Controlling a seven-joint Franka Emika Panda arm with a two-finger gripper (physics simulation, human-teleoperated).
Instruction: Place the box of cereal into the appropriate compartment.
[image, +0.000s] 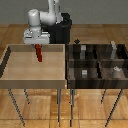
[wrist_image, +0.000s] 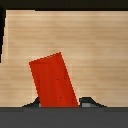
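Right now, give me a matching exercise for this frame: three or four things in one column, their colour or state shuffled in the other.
Things:
1. cereal box
2. gripper
3. light wooden tray
4. dark compartment tray

Descriptions:
A. divided into sections, holding small grey blocks
B. red, hanging tilted above the tray floor
C. pale, one open bin, on the exterior view's left
D. shut on the box's top

Pairs: 1-B, 2-D, 3-C, 4-A

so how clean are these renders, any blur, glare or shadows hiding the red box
Exterior view: coarse and soft, so the small tall red cereal box under the white gripper reads only as a red sliver over the light wooden tray; no glare. Wrist view: sharper, evenly lit, the box flat red and tilted, a dark band below hiding its lower edge and most of the grey fingers.
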